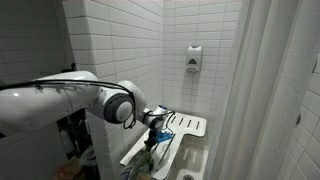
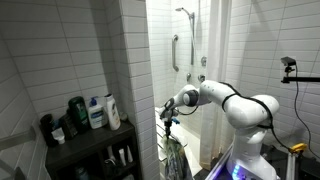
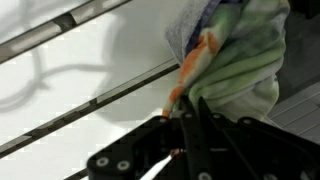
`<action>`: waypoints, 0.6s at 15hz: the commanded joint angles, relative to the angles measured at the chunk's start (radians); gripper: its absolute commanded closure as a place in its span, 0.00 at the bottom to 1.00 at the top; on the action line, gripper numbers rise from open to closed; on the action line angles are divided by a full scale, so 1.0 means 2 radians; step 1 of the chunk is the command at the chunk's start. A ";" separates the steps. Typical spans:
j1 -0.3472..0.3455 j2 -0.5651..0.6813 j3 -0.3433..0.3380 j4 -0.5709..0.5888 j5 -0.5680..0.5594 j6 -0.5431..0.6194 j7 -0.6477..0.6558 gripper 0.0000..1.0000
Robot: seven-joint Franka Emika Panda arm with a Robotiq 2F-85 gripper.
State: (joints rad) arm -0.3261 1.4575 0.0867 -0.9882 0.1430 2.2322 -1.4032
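Wrist view: gripper [image 3: 186,113] pinches one greenish cloth [image 3: 242,55].

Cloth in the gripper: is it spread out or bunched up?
Bunched up: in the wrist view the cloth shows crumpled folds, pinched by the shut gripper.

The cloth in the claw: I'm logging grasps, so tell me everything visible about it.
The cloth is soft, crumpled fabric, pale green and grey-blue with an orange strip along one edge. The shut claw pinches that orange edge. In an exterior view the cloth hangs limp below the claw.
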 commanded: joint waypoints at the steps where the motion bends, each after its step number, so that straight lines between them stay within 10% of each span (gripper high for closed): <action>1: -0.005 -0.045 -0.005 -0.033 0.000 0.028 0.005 0.98; 9: -0.012 -0.182 -0.007 -0.210 0.006 0.181 0.002 0.98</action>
State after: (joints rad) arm -0.3463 1.2517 0.0785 -1.2102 0.1435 2.4504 -1.4015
